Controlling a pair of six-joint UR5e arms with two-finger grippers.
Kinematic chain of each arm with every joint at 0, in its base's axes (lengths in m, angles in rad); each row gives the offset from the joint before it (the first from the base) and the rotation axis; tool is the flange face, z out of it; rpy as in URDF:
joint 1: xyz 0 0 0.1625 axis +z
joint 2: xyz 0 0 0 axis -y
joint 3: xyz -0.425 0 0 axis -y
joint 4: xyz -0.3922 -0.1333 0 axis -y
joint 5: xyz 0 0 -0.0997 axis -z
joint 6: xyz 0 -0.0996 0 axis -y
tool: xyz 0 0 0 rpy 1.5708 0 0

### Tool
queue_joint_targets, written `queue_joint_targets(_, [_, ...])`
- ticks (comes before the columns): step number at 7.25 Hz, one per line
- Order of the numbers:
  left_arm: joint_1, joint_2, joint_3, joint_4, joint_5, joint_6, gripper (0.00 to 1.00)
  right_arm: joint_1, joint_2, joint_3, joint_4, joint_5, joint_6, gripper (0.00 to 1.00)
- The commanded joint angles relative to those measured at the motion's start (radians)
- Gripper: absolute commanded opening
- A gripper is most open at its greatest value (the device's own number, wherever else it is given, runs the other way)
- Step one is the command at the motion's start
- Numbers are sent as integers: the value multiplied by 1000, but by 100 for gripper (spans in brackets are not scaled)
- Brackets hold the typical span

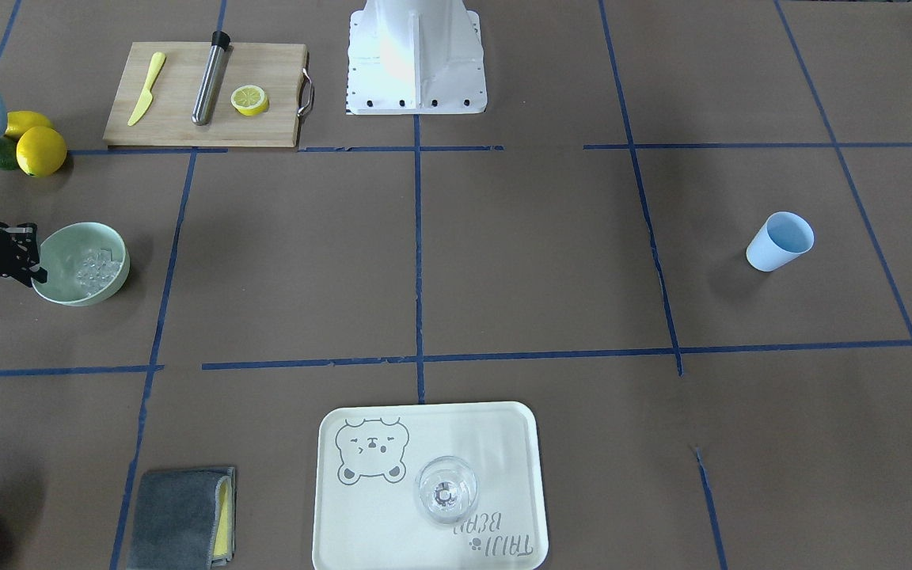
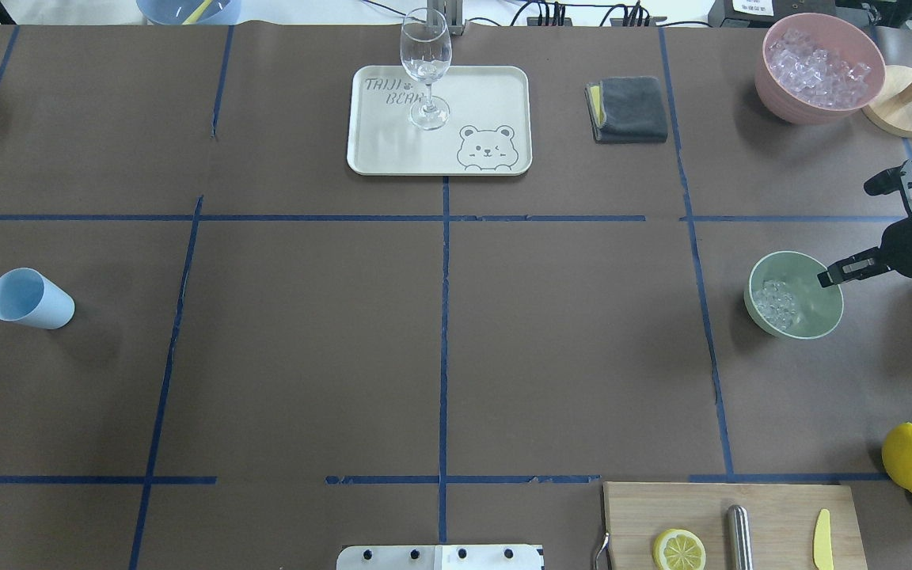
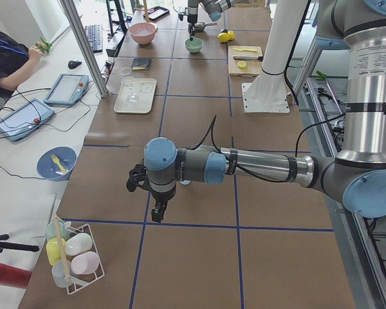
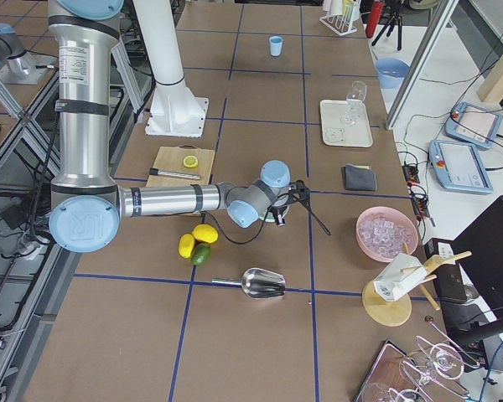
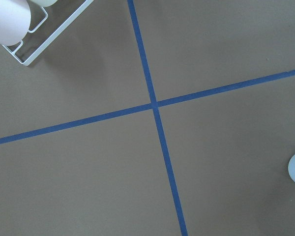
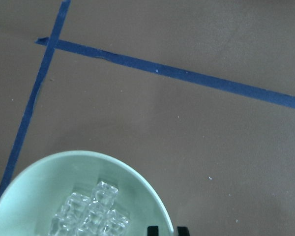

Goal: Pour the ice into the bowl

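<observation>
Straddling, it seems, the rim of the bowl (image 1: 114, 286), the right gripper (image 1: 38, 274) is seen at the front-facing view's 9 o'clock edge. The bowl, with the ice (image 1: 96, 269) heaped inside, is spread toward 3 o'clock from it.

From overhead, the bowl is found at 9 o'clock of that gripper.

In the left side view, the left gripper (image 3: 156, 214) is hung well apart; its state cannot be told.

In the right wrist view, two fingertips (image 6: 152, 230) are shown narrowly apart about the rim; whether it is pinched cannot be told.
</observation>
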Motion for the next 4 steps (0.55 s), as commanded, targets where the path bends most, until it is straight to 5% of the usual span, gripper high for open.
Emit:
queue_joint_targets(1, [0,-3,2,0,3,0,100,110,0,7,-18,11,-27,100])
queue_joint_targets(4, [0,-3,3,0,2,2,100,340,-3,18,-265,73,-398,100])
